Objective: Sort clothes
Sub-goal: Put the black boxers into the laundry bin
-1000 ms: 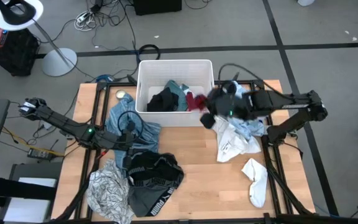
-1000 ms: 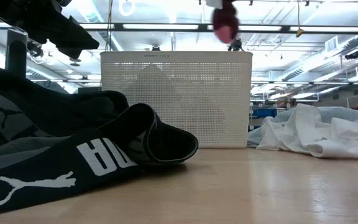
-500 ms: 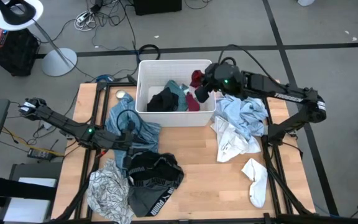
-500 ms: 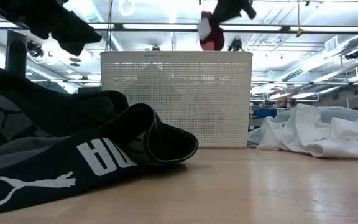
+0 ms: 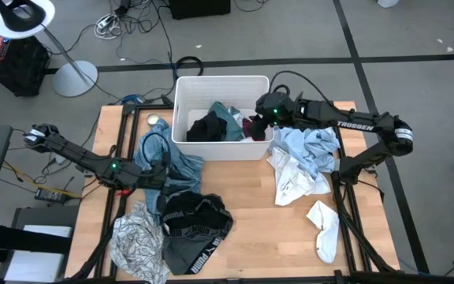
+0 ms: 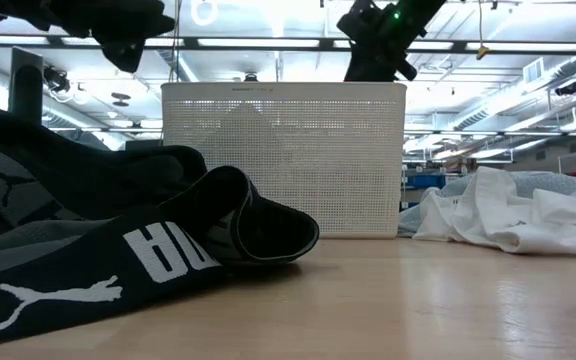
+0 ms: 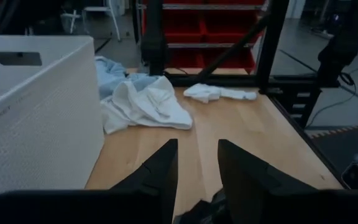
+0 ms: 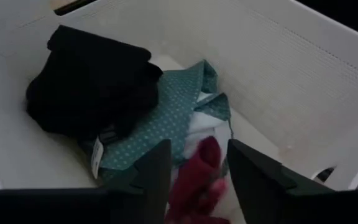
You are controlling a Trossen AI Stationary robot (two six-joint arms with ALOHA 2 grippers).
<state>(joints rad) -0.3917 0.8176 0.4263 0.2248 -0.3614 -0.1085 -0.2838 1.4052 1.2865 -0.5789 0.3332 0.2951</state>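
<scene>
1. High view: I have the right gripper (image 5: 256,126) reaching over the right end of the white rectangular plastic tub (image 5: 184,88), about level with its rim.
2. From the right wrist camera, its two dark fingers (image 8: 154,168) stand apart with a soft red sock (image 8: 201,171) lying between them in the tub; I cannot tell whether the pads are touching it.
3. The same camera shows the sock resting on a teal dotted shirt (image 8: 160,118), with a crumpled black garment (image 8: 89,78) beside that against the tub wall.
4. The left gripper (image 5: 164,175) hangs over the table's left half, above a light-blue shirt (image 5: 181,164) that lies just beside the tub's front wall.
5. On the left wrist camera its fingers (image 7: 163,168) are parted a moderate way, and nothing sits between them.
6. Still on the wooden table (image 5: 251,221): black Puma shorts (image 5: 191,217) near the front, touching a white-grey patterned top (image 5: 136,241) at the front left corner.
7. To the right of the tub lies a heap of white and pale-blue garments (image 5: 302,162), and well apart from it, toward the front right, a white sock (image 5: 325,229).
</scene>
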